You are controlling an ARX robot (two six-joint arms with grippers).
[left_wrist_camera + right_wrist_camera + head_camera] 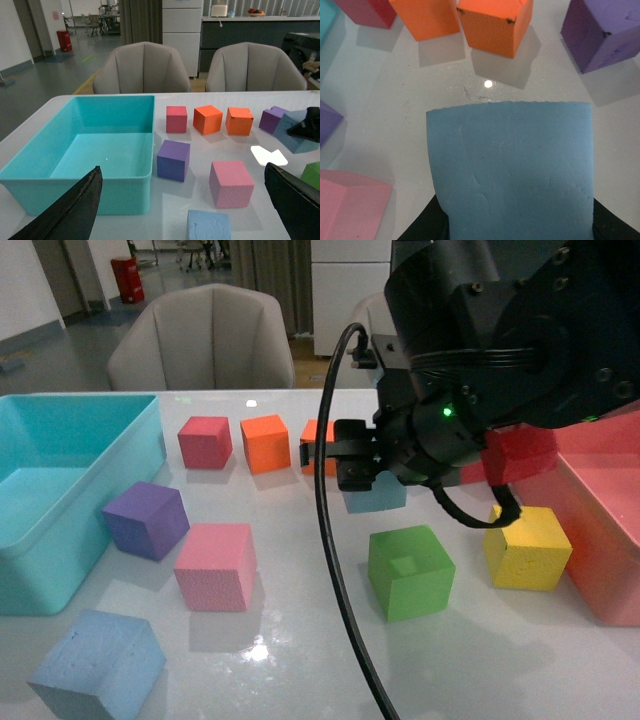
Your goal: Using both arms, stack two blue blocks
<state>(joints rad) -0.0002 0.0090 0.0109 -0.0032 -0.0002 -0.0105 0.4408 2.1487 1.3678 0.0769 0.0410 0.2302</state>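
**A:** R side status?

**B:** right arm (500, 350) has its jaws clamped on a pale sky-blue foam cube (378, 498), gripping two opposite faces. The cube fills the R wrist view. It looks held well clear of the white counter (300, 660), but can't confirm.

**A:** why hold it there?

**B:** my read: that's the top piece, held up so it can go onto the other one.

**A:** where's the 2nd?

**B:** second pale blue foam cube (97, 665) sits flat on the counter. It's well apart from the R jaws, off to their left and nearer the robot body. It lies right under the gap of the left jaws, which gape wide w/ nothing in them. Prob L is there to steady the base, but that's a guess.

**A:** obstructions?

**B:** pink foam cube (216, 566) sits between the R jaws and the 2nd blue. The purple foam cube (146, 519) is just past it, beside the big turquoise plastic bin (150, 440). The green foam cube (410, 571) is near the R jaws on the robot's side, and two orange foam cubes (265, 443) sit on the far side.

The block needs to go high to clear the pink. R arm's black cable (325, 540) droops across that path and could snag.
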